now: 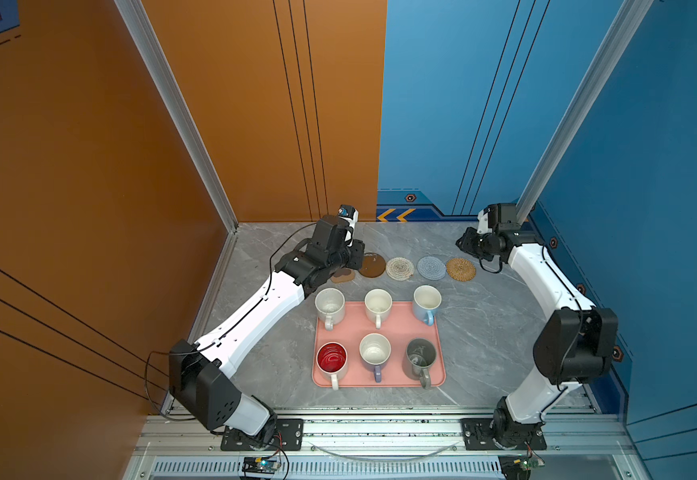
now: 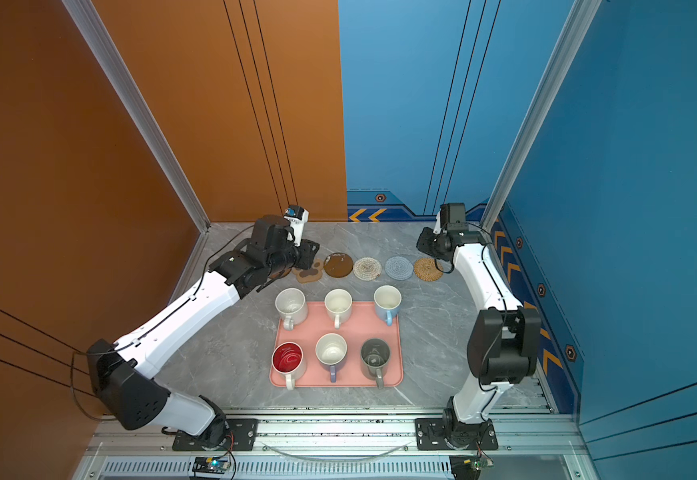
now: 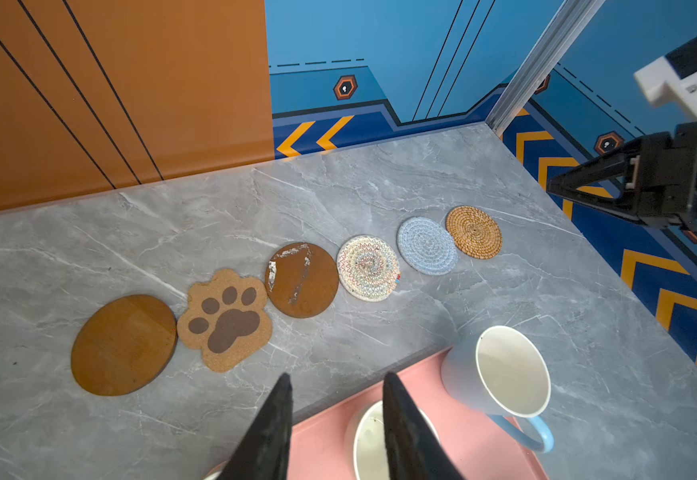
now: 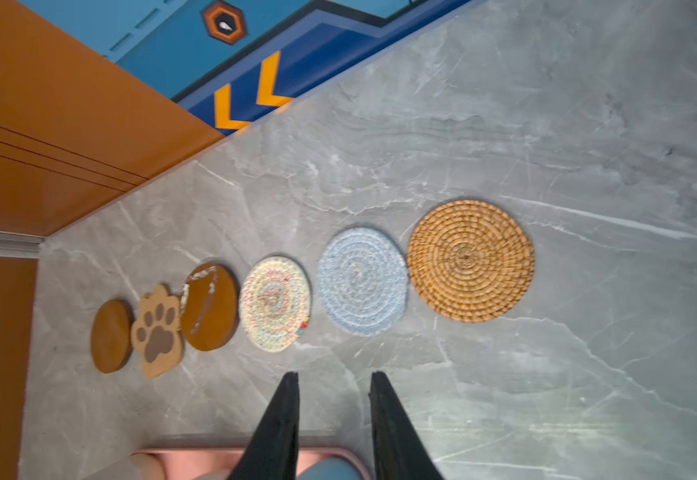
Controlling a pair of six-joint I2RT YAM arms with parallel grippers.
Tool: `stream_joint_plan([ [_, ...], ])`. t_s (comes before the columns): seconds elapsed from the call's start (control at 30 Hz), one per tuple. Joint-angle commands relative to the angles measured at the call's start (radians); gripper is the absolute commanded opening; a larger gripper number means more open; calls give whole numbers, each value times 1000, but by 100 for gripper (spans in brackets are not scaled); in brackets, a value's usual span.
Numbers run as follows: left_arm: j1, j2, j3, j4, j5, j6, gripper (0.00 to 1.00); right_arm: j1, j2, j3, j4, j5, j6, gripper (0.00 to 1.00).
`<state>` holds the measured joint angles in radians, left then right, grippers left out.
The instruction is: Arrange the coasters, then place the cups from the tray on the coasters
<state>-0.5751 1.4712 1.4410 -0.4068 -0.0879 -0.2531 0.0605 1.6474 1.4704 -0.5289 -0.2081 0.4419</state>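
Left wrist view: left end effector parted and empty, coasters rowed just beyond its tips, cups standing on tray beneath, presumably one coaster per cup; right end effector likewise parted, empty.

The grey marble-patterned desk carries a row of six coasters along its far side, lying flat and edge to edge or nearly so. From the left I see a plain brown disc, a cork paw-print coaster, a scuffed brown disc, a cream woven round, a blue-grey woven round and a tan rattan round. Nearer the front, about mid-desk and apart from the row, sits a salmon-pink rectangular tray with rounded corners.
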Motion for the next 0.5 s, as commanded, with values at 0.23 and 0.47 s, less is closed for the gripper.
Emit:
stream_joint_plan([
  [0.23, -5, -79, -66, 51, -13, -3, 42, 296, -344, -241, 285, 486, -40, 14],
  [0.47, -26, -132, -164, 180, -33, -66, 43, 329, -550, -411, 444, 361, 5, 0],
])
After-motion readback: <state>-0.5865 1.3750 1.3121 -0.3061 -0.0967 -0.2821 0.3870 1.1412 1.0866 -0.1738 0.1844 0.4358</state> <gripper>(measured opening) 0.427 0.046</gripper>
